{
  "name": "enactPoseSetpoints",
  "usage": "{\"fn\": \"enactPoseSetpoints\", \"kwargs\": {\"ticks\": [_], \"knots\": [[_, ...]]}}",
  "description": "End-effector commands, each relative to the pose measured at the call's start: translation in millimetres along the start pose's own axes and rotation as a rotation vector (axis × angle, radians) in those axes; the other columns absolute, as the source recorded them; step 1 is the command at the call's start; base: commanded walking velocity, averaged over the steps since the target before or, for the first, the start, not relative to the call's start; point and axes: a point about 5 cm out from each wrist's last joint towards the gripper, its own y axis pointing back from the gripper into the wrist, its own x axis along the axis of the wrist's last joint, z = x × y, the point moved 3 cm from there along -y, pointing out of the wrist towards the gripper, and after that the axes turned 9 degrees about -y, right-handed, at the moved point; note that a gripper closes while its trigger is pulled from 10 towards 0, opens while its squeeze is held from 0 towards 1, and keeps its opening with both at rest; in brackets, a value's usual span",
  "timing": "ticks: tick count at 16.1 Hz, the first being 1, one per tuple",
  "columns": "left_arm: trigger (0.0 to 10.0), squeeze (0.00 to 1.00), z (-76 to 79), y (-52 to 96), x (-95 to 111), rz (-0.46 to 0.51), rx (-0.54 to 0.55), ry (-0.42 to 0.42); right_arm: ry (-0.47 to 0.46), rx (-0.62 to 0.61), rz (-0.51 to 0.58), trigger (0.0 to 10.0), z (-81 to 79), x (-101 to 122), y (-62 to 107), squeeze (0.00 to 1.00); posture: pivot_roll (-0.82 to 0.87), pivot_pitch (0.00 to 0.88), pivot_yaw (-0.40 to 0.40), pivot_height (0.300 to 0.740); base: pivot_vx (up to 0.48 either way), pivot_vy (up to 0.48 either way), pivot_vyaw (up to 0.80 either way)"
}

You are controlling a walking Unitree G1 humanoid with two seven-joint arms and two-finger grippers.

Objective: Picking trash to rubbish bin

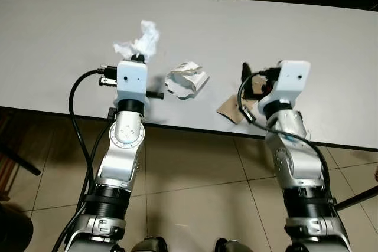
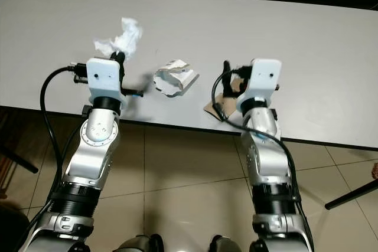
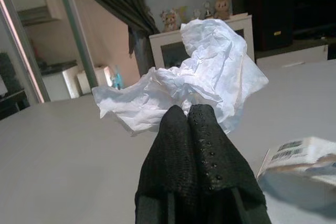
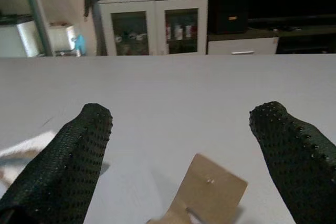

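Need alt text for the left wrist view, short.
The left gripper, its two black fingers shut together, pinches a crumpled white tissue above the grey table. A torn white paper package with a barcode lies on the table beside it.

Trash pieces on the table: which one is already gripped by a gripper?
The white crumpled tissue, pinched by the shut left gripper. The torn carton and brown cardboard lie free.

Crumpled white tissue [image 3: 210, 66], pinched, raised.
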Motion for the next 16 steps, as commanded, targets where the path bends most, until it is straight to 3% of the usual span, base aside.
{"fn": "enactPoseSetpoints", "kwargs": {"ticks": [1,4,16], "knots": [[10.0,0.00,-0.1,3.7,-8.7,-0.029,0.013,0.006,-0.005,-0.018,0.015,10.0,2.6,2.4,-1.7,0.00,-0.05,0.078,0.024,0.740,0.000,0.000,0.00],[10.0,0.00,2.1,7.7,-14.5,-0.047,0.018,0.012,-0.010,-0.020,0.015,10.0,1.7,-1.1,-1.5,0.00,-0.05,0.078,0.029,0.740,0.000,0.000,0.00],[10.0,0.00,3.9,12.2,-21.9,-0.068,0.005,-0.007,0.001,-0.002,-0.035,10.0,-3.7,-18.2,4.5,0.00,-0.04,0.086,0.036,0.740,0.000,0.000,0.78]]}}
